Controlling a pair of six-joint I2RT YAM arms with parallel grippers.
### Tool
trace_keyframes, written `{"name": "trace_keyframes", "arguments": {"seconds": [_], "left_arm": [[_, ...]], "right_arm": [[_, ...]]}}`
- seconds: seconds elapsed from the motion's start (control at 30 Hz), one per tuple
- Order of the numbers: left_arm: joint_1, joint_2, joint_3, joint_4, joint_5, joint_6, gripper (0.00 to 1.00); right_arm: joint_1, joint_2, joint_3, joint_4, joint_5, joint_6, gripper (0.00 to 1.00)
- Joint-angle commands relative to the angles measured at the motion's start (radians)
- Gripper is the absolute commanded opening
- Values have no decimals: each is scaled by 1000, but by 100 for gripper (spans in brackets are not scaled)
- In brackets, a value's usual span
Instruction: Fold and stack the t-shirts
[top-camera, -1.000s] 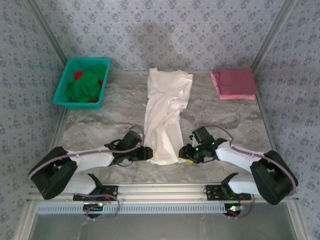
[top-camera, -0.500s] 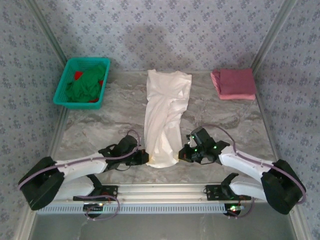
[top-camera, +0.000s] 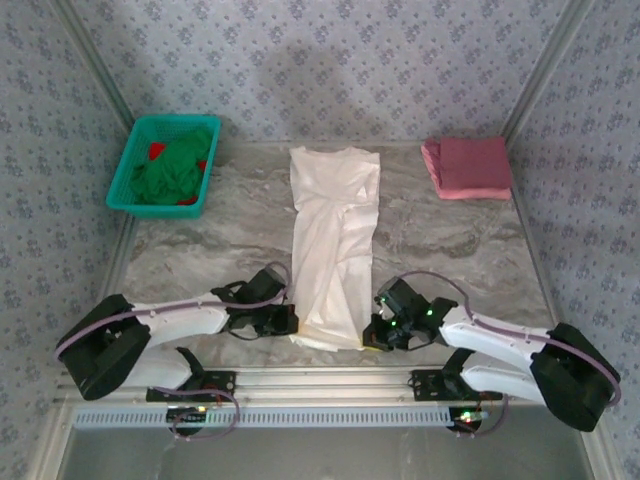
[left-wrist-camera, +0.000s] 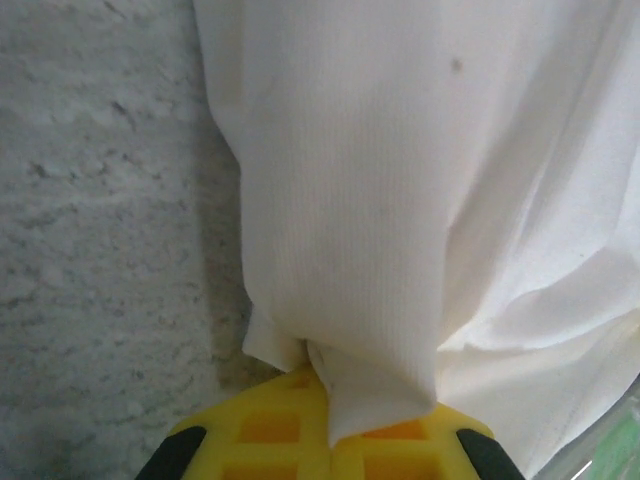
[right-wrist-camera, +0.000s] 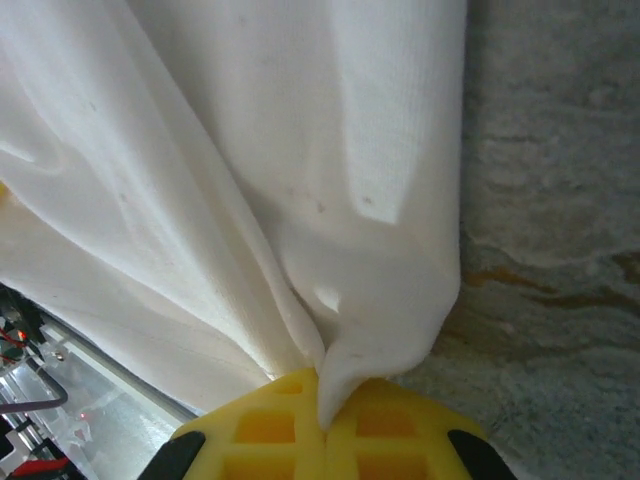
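The cream-white t-shirt (top-camera: 333, 240) lies as a long narrow strip down the middle of the table, folded lengthwise. My left gripper (top-camera: 291, 322) is shut on its near left corner, the cloth (left-wrist-camera: 400, 250) pinched between the yellow fingers (left-wrist-camera: 270, 430). At the near right corner my right gripper (top-camera: 372, 336) is shut as well, with cloth (right-wrist-camera: 300, 180) bunching into its yellow fingers (right-wrist-camera: 400, 430). The dusty pink t-shirt (top-camera: 468, 167) sits folded at the back right.
A teal mesh basket (top-camera: 128, 170) holding green and red cloth stands at the back left. The marbled table (top-camera: 200, 250) is bare on both sides of the white shirt. A metal rail (top-camera: 320, 378) runs along the near edge.
Both grippers pulled the shirt's near end toward the table's front edge. The cloth went from rumpled and slanted to a straighter, flatter strip.
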Motion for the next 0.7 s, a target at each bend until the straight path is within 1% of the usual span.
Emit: {"name": "trace_keyframes", "arguments": {"seconds": [0.0,0.03,0.1,0.17,0.27,0.4,0.47,0.6,0.67], "left_arm": [[-5,-35,98,-193,4,52,0],[-1,-43,126,-215,2,55,0],[35,-47,185,-262,19,66,0],[96,-33,242,-300,61,67,0],[188,16,341,-321,136,86,0],[297,151,544,-429,195,204,0],[334,218,655,-480,207,261,0],[389,393,874,-574,246,367,0],[406,469,950,-591,249,384,0]], "right_arm": [[-1,-41,107,-94,31,5,0],[-12,-48,129,-100,27,8,0],[-60,-54,184,-109,3,7,0],[-114,-40,245,-132,-19,-24,0],[-210,20,363,-190,-44,-93,0],[-330,149,507,-224,-66,-181,0],[-362,218,580,-239,-58,-225,0],[-423,364,706,-246,-58,-277,0],[-445,427,758,-245,-52,-284,0]]}}
